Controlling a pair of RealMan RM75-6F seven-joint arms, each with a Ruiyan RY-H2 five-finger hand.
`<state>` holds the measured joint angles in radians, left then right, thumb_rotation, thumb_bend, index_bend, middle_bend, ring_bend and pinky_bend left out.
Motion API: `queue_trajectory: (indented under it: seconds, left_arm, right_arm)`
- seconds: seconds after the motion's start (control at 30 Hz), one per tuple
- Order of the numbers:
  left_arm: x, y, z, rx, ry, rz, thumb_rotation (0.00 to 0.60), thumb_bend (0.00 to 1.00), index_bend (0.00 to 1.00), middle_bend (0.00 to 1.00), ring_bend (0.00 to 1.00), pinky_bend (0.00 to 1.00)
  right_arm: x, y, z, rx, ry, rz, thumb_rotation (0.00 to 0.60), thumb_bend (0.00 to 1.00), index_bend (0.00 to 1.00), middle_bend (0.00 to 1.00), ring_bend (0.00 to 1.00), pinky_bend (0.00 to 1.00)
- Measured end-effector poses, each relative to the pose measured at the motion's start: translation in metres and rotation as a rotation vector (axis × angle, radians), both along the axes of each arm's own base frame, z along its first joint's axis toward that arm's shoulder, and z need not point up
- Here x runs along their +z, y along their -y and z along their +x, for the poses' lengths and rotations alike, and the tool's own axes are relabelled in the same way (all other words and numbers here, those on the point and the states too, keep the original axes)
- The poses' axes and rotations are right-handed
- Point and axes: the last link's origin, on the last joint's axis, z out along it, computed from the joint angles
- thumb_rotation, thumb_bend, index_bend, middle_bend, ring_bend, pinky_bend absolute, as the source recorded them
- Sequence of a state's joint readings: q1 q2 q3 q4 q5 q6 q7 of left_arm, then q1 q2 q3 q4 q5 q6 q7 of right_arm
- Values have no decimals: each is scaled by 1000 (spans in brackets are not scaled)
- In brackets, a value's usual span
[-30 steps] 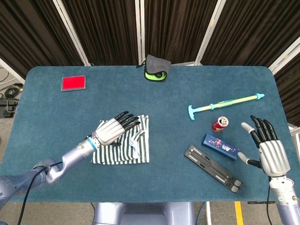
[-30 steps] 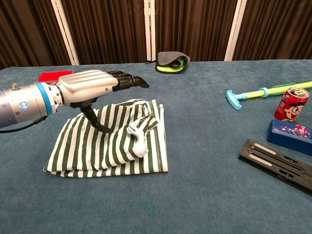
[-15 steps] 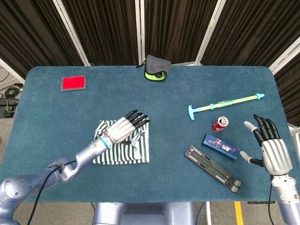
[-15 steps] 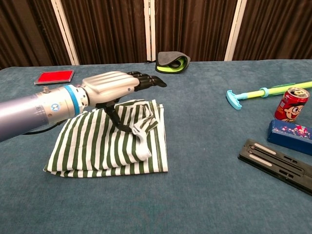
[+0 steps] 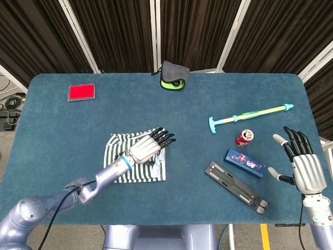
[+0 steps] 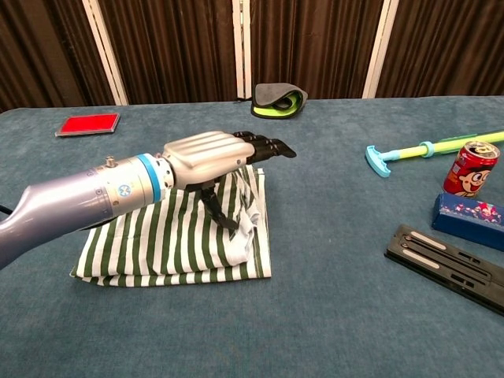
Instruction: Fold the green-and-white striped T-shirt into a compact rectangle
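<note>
**Soft striped shirt, nearly squared up**

The T-shirt (image 6: pixel 169 240) lies folded on the left half of the blue table (image 5: pixel 208 109), a light, limp cotton knit that will sag and slide unless taken by an edge or corner. A loose white flap bunches near its right edge. The left hand (image 6: pixel 211 152) hovers flat above it, fingers extended, thumb dipping toward the cloth, holding nothing. The right hand (image 5: pixel 303 165) waits spread and empty beside the stiff blue box (image 5: pixel 244 163)

Shirt (image 6: pixel 169 244): green & white stripes, on teal-blue table (image 5: pixel 78 122). Card (image 5: pixel 81 92) red, can (image 5: pixel 244 138) red, box (image 5: pixel 245 163) blue w/ pink print. Pouch (image 5: pixel 172 76) grey w/ lime inside; hands (image 5: pixel 147 147) silver w/ black fingers (image 5: pixel 165 138).
</note>
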<state>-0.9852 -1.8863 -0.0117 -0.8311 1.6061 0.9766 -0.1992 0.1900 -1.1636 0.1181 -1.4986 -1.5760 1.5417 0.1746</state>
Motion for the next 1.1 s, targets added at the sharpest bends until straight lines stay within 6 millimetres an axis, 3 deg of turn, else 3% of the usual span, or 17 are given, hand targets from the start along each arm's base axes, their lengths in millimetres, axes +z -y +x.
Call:
queue_trajectory:
  seconds: [0.33, 0.53, 0.73, 0.93, 1.1]
  left_arm:
    - [4, 0, 4, 26, 84, 7, 600, 0, 0, 0, 0, 0]
    - [31, 0, 11, 10, 175, 23, 600, 0, 0, 0, 0, 0]
    - [77, 2, 10, 6, 247, 65, 600, 0, 0, 0, 0, 0]
    - [135, 10, -19, 79, 266, 178, 600, 0, 0, 0, 0, 0]
    - [182, 40, -71, 225, 259, 334, 600, 0, 0, 0, 0, 0]
  right_arm:
    - [1, -1, 1, 8, 5, -4, 600, 0, 216, 5, 0, 0]
    - [2, -4, 4, 22, 9, -2, 600, 0, 216, 6, 0, 0]
    - [3, -8, 8, 37, 9, -5, 600, 0, 216, 5, 0, 0]
    - [6, -11, 8, 28, 1, -14, 600, 0, 107, 0, 0, 0]
    - [10, -13, 8, -1, -28, -1, 600, 0, 7, 0, 0, 0]
